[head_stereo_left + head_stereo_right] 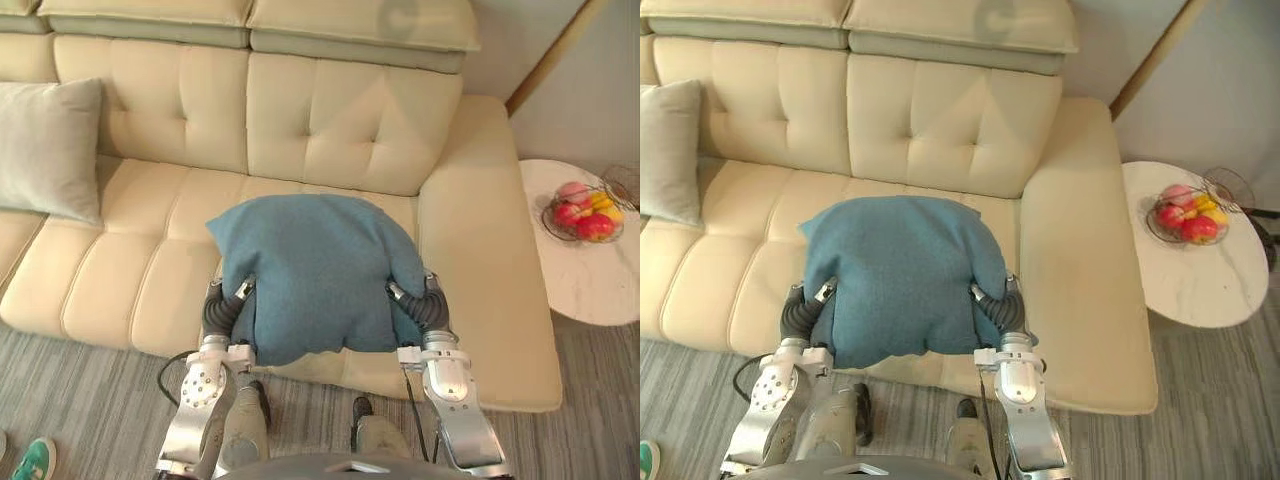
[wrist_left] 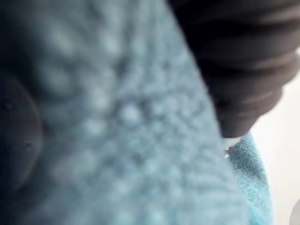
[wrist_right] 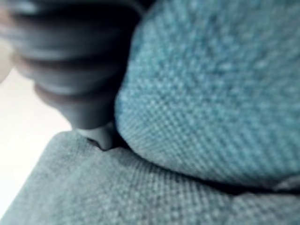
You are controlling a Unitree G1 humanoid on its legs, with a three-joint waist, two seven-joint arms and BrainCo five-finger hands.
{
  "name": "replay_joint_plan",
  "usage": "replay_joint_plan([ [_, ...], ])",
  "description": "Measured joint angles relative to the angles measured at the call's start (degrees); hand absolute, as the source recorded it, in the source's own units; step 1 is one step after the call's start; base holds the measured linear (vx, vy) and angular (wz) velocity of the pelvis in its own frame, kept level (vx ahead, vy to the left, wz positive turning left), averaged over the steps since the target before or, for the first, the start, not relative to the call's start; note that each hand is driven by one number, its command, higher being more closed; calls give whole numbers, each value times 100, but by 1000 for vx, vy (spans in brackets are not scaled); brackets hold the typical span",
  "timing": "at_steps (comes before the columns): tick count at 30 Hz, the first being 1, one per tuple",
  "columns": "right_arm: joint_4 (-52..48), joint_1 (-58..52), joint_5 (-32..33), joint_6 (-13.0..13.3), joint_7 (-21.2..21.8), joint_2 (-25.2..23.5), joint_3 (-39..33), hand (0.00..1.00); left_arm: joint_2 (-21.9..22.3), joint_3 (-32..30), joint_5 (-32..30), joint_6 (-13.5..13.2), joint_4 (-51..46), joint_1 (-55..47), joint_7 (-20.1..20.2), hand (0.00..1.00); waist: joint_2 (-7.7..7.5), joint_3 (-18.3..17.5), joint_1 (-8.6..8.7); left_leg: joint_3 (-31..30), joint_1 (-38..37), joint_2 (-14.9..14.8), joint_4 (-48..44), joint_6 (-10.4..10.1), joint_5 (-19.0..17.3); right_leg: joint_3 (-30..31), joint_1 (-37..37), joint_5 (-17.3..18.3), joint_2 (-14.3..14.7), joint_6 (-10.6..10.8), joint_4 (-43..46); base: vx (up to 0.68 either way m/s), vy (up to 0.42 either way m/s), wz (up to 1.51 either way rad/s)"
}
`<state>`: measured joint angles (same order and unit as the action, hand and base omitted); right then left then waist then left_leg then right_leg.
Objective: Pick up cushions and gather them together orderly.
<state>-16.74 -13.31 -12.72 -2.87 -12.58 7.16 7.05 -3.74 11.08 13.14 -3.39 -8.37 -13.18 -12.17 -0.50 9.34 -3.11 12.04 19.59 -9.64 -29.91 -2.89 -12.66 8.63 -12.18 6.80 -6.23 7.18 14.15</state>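
Pressure from both sides seems to keep the blue cushion [image 1: 315,275] up: left hand [image 1: 222,312] and right hand [image 1: 425,308] flank it over the sofa [image 1: 480,250] seat's front edge, probably for carrying toward the grey cushion [image 1: 45,150] at far left. Blue fabric leaves both hands in view with their ribbed covers, so their squeeze from the two sides can be told.

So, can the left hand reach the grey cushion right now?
Probably not: the left hand is occupied at the blue cushion, and the grey cushion leans well off to its left.
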Motion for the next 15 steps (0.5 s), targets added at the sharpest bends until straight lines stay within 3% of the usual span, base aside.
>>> replay_joint_plan([
  [7, 4, 1, 0, 0, 3, -16, 0, 100, -41, -2, -101, 0, 0, 35, 6, 100, -68, -12, -28, 847, -30, -205, 26, -35, -239, 732, -424, -603, 75, 141, -534, -107, 64, -81],
  [13, 444, 304, 2, 5, -7, 4, 3, 100, -41, -117, -500, 3, 7, 524, -52, 100, -73, -16, 19, 724, 419, -191, -5, 26, -71, 756, -804, -897, 109, 165, -696, -64, -21, -8],
  [15, 671, 683, -2, 4, -67, -4, 78, 100, -52, -222, -753, 8, 49, 1000, -302, 100, -69, -13, 3, 603, 657, -176, -15, 53, 67, 591, -955, -1023, 105, 163, -715, -50, -57, 26],
])
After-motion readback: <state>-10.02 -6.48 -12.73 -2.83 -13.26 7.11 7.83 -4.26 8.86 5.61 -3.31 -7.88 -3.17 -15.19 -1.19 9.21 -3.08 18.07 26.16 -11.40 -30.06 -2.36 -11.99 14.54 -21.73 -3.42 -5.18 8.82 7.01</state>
